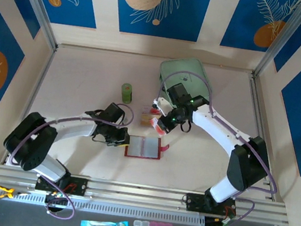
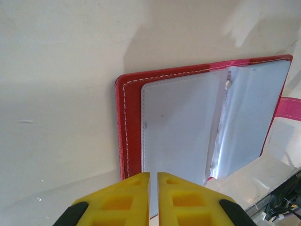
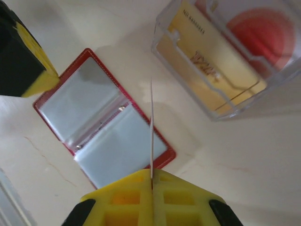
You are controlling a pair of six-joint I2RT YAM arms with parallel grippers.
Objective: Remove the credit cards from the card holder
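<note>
As right tool [image 3: 151,178] grips card [image 3: 151,122] — holder [image 3: 101,122] lies below.

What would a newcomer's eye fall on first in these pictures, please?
Probably the flat red card holder, lying open mid-table, one edge just under the left claw. Next, the thin card held edge-on in the right claw, near a clear plastic box of tan cards.

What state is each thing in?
holder: open flat, visible sleeves empty
card: edge-on, pinched
right gripper: shut on card
left gripper: slightly open at holder edge
clear box: cards inside
</note>
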